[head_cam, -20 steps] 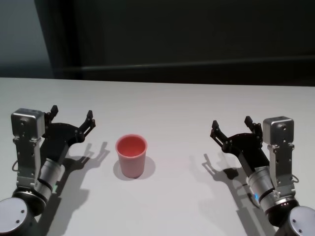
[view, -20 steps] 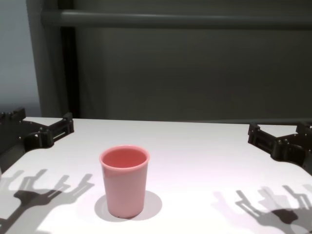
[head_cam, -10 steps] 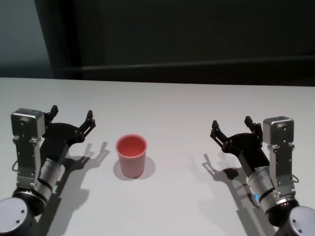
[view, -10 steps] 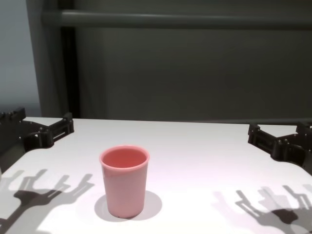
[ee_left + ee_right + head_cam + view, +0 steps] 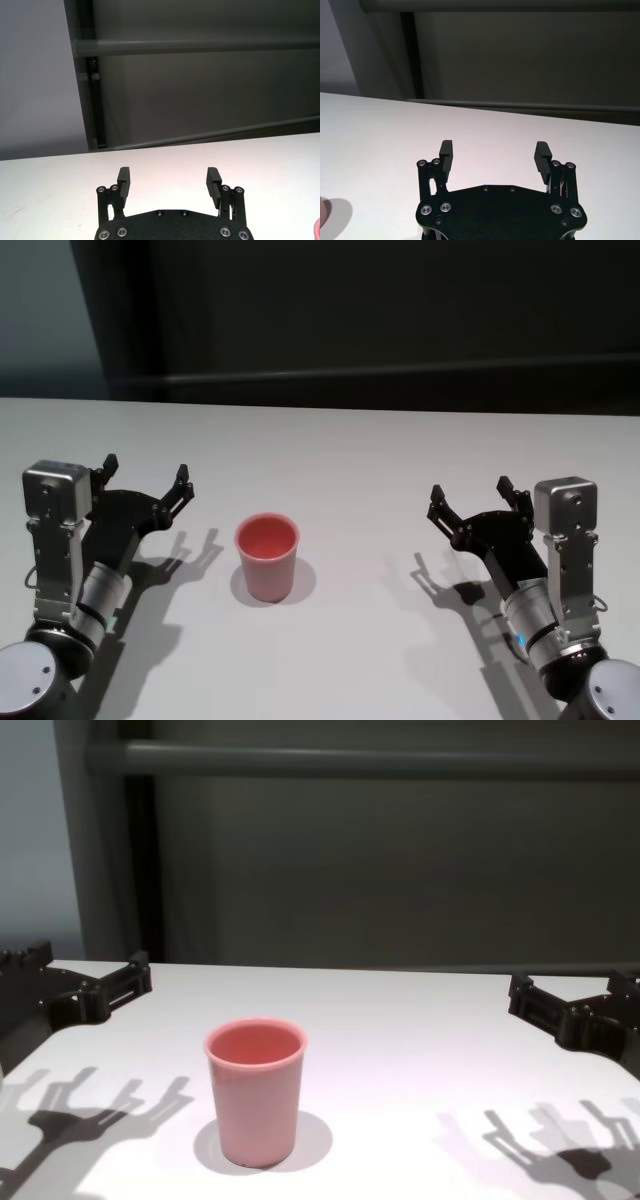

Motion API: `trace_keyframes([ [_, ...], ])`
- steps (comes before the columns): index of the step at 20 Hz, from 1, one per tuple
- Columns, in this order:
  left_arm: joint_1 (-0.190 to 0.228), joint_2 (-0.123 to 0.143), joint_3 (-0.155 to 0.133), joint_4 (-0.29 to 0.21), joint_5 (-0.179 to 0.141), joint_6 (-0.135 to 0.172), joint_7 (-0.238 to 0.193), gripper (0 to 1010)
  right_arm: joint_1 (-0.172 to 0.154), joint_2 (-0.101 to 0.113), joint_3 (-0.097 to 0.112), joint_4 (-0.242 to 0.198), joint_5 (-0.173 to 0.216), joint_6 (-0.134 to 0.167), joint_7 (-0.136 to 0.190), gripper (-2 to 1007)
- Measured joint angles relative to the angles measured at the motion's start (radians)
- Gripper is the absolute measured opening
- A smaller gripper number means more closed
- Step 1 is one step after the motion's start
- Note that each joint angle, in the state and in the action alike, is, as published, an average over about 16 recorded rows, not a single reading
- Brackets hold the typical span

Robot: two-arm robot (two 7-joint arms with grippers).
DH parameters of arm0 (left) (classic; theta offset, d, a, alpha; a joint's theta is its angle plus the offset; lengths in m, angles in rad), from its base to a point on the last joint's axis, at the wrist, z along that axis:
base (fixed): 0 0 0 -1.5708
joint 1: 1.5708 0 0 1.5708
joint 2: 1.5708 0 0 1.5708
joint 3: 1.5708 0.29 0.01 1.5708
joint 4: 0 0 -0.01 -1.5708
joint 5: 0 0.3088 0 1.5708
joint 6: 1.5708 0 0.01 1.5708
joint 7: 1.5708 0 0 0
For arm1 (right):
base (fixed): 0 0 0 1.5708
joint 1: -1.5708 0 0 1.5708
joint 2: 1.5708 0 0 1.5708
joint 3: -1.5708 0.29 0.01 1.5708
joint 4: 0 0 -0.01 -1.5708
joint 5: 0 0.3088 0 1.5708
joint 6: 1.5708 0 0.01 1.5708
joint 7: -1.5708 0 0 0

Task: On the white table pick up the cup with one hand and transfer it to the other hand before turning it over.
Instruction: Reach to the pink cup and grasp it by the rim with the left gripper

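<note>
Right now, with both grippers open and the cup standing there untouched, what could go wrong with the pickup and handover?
1. The cup stands upright and looks light; the left gripper, the nearer one, could tip it if a finger clips the rim.
2. Its tapered wall might slip in a loose side grip.
3. The right gripper needs free wall at the handover, so a grip spanning the whole cup could leave none.

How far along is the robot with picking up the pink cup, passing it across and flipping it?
Nothing looks done yet. The pink cup stands upright, mouth up, on the white table, untouched. Nothing is in hand: the left hand hovers open to the cup's left, and the right hand hovers open farther off on its right. Everything remains: the pickup, the transfer to the other hand, and turning the cup over.
</note>
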Motion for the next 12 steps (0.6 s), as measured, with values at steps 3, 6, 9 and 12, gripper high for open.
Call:
trace_keyframes([
  [3, 0.000, 0.000, 0.000, 0.000, 0.000, 0.000, 0.000, 1003, 0.000, 0.000, 0.000, 0.000, 0.000, 0.000, 0.000, 1002],
  [6, 0.000, 0.000, 0.000, 0.000, 0.000, 0.000, 0.000, 1003, 0.000, 0.000, 0.000, 0.000, 0.000, 0.000, 0.000, 1002],
  [9, 0.000, 0.000, 0.000, 0.000, 0.000, 0.000, 0.000, 1003, 0.000, 0.000, 0.000, 0.000, 0.000, 0.000, 0.000, 1002],
  [12, 0.000, 0.000, 0.000, 0.000, 0.000, 0.000, 0.000, 1003, 0.000, 0.000, 0.000, 0.000, 0.000, 0.000, 0.000, 1002],
])
